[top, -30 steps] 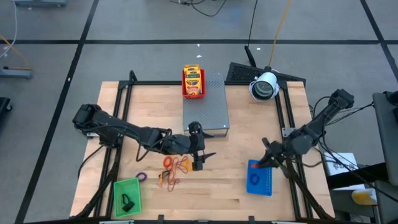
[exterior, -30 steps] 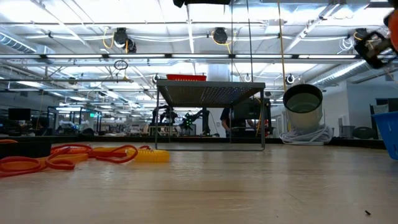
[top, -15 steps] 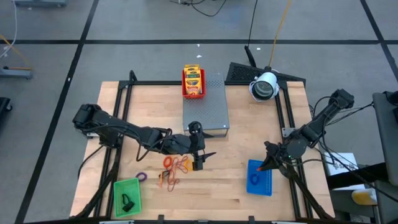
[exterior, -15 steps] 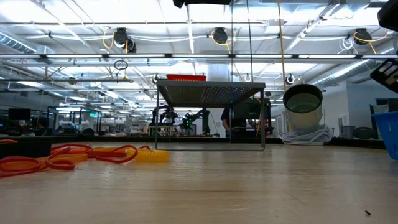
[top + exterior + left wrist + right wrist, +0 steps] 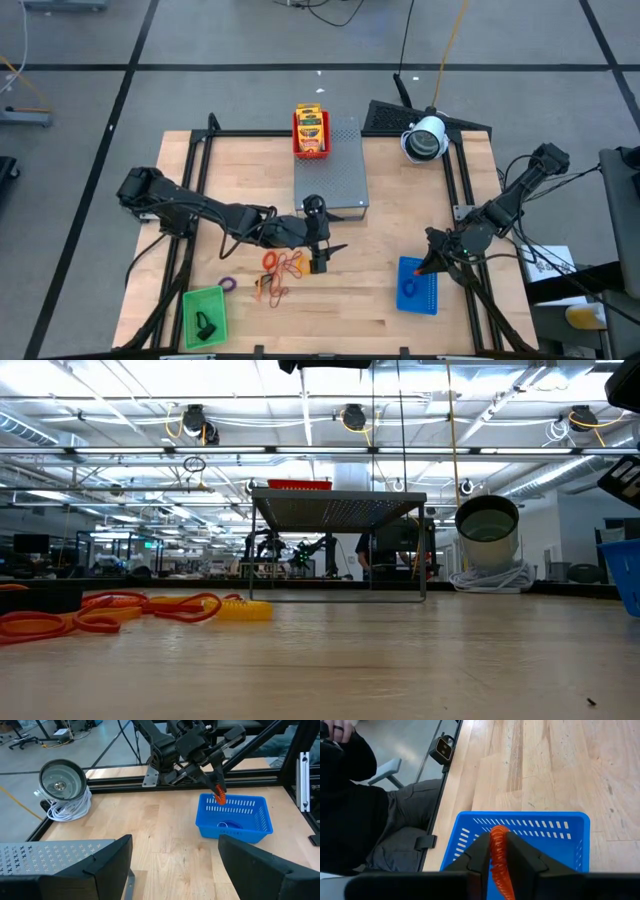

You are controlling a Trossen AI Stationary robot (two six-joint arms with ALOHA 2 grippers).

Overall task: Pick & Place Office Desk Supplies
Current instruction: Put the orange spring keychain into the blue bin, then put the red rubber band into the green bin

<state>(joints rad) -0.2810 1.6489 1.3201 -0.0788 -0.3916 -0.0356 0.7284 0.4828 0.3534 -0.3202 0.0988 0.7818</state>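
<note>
My right gripper [image 5: 432,264] hangs over the blue tray [image 5: 418,286], shut on an orange rubber band [image 5: 499,851]; a blue loop [image 5: 227,825] lies inside the tray. My left gripper [image 5: 326,256] stands open near the table's middle, beside a heap of orange rubber bands [image 5: 284,266]. A purple loop [image 5: 228,284] lies by the green tray [image 5: 204,316], which holds a dark clip. Crayon packets [image 5: 311,128] sit in the red tray on the grey box [image 5: 331,178]. My right gripper pinches the orange rubber band [image 5: 498,840] between its two fingers, and the band runs along the gap and shows at the fingertips. The fingers slant downward over the blue tray. A short bit of band [image 5: 220,798] pokes out below the tips, clear of the tray's rim.
A white lamp with coiled cable [image 5: 424,139] stands at the far right. Black frame rails [image 5: 452,190] run along the table's sides. A seated person [image 5: 355,825] is just past the table's front edge. Bare wood lies between the grey box and the blue tray.
My right gripper has tipped its fingers further downward and rolled a little over the blue tray, keeping the orange band between them. In the low view it has sunk at the picture's right edge.
</note>
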